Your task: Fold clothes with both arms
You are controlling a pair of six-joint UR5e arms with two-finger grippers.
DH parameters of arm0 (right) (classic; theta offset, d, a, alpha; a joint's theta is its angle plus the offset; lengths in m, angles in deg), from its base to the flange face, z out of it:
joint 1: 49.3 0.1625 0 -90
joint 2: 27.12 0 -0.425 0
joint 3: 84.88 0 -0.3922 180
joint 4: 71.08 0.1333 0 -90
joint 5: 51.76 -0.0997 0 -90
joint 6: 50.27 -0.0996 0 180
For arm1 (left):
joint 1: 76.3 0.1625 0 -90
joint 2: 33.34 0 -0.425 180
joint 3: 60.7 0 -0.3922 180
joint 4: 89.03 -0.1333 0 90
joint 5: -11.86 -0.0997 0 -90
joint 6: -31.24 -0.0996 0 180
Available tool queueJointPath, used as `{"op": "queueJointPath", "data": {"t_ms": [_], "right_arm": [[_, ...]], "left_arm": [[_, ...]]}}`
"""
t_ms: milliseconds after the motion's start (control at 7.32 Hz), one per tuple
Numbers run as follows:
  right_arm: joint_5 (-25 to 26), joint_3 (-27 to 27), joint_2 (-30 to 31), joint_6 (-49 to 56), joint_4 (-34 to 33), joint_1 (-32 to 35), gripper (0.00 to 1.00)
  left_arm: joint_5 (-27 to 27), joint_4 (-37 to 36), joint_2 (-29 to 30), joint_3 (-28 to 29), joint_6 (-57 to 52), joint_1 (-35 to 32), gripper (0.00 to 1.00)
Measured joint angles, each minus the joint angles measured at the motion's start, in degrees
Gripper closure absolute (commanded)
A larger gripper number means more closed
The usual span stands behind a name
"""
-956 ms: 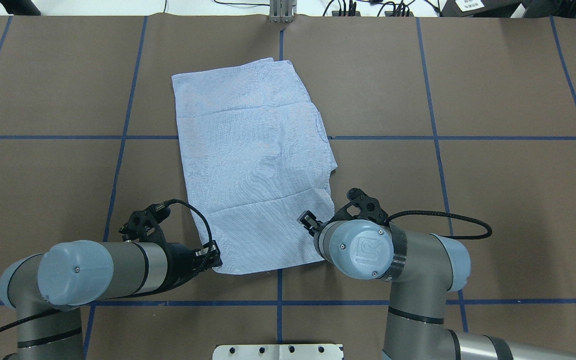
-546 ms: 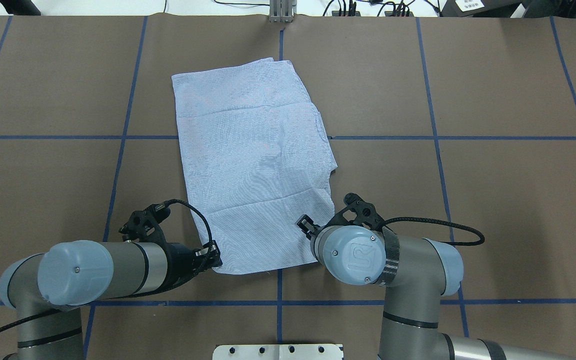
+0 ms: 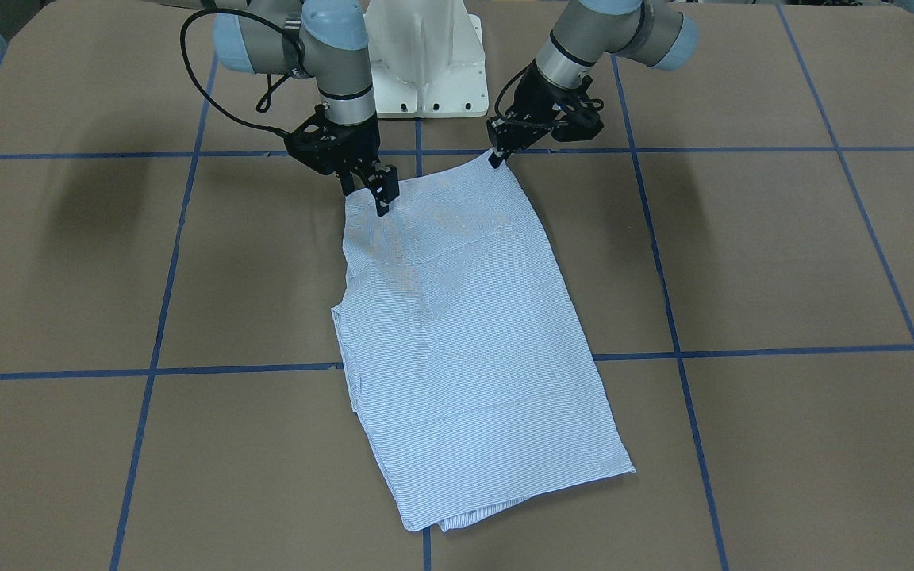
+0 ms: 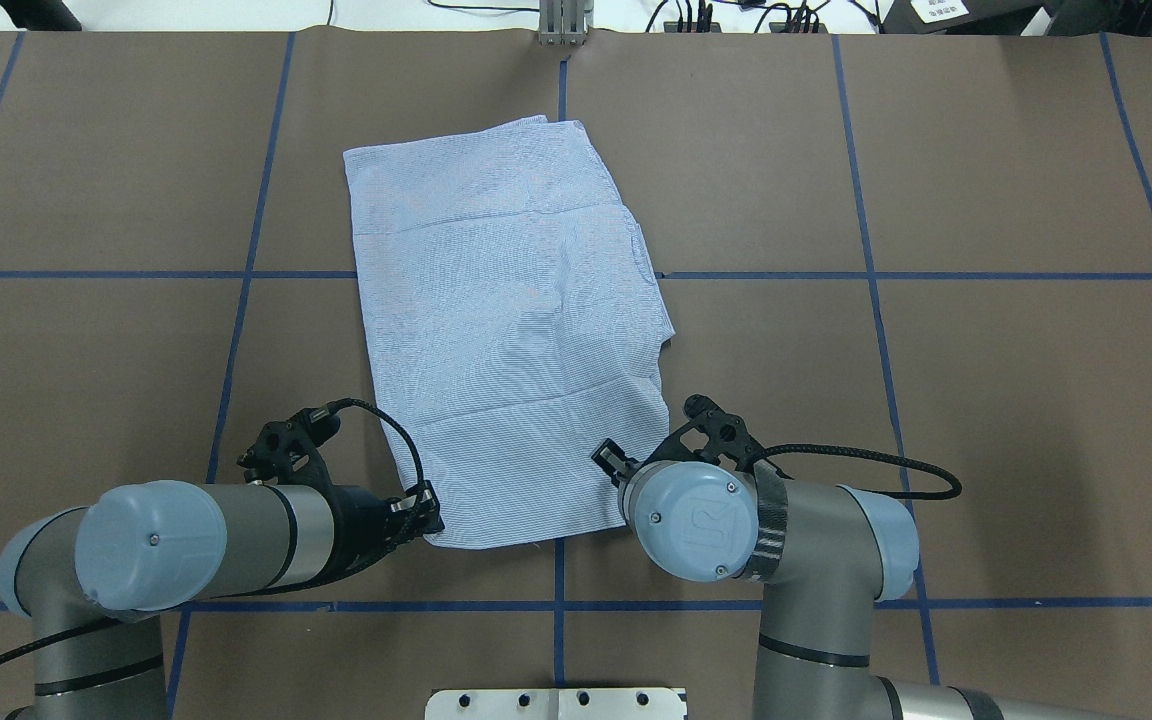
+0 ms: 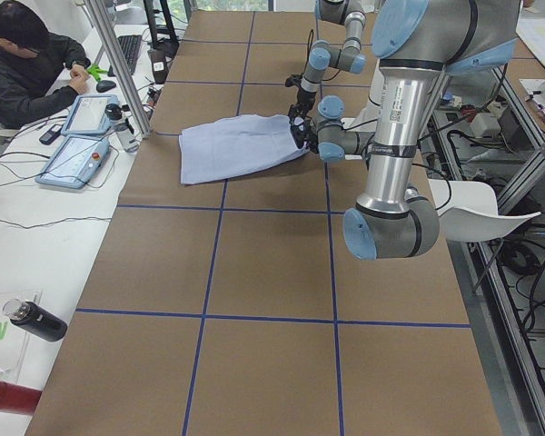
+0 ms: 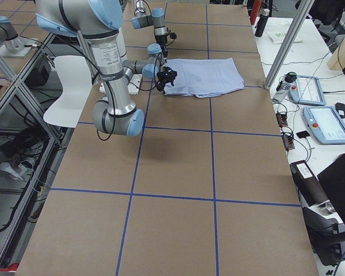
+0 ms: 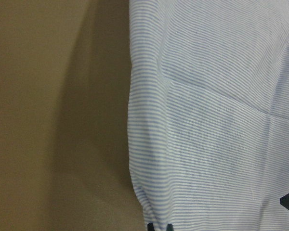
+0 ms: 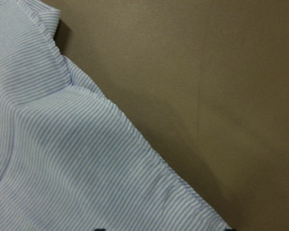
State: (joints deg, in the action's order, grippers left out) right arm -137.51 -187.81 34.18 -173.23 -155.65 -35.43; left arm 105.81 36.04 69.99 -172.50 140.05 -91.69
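The shirt (image 4: 511, 330) lies flat in the middle of the table (image 4: 986, 400), folded into a long, slightly skewed rectangle. Its short hem end is toward the robot's base.

My left gripper (image 3: 495, 159) is closed down on the near left corner of that hem. In its wrist view the cloth puckers into two dark tips that sit together at the bottom edge. My right gripper (image 3: 382, 198) is at the near right corner with its jaws standing apart. Its wrist view shows the tips spread, with striped cloth between them and nothing pinched.

The fabric is thin woven cotton, pale blue with fine white stripes. It is soft, with shallow creases and a seam across each end. The table is covered in matte brown paper, gridded with blue tape (image 4: 556, 570).

From overhead the right wrist hides most of its gripper, while the front view shows both sets of fingers clearly. The front view also shows a lower layer poking out at the far edge. The left side view takes in a person (image 5: 23, 64) seated at a bench beyond the table.
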Motion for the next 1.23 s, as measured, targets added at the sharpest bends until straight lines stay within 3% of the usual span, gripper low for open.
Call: {"op": "queueJointPath", "data": {"t_ms": [273,819,956,1229], "right_arm": [[0.0,0.1,-0.1,0.0,-0.1,-0.2,0.18],[0.1,0.3,-0.4,0.1,-0.1,-0.7,0.30],[0.4,0.4,-0.5,0.1,-0.1,-0.8,0.44],[0.9,0.5,-1.0,0.0,-0.1,-0.9,0.91]], "left_arm": [[0.1,0.0,0.0,0.0,0.0,0.0,1.00],[0.0,0.0,0.0,0.0,0.0,0.0,1.00],[0.0,0.0,-0.1,0.0,0.0,0.0,1.00],[0.0,0.0,-0.1,0.0,0.0,0.0,1.00]]}}
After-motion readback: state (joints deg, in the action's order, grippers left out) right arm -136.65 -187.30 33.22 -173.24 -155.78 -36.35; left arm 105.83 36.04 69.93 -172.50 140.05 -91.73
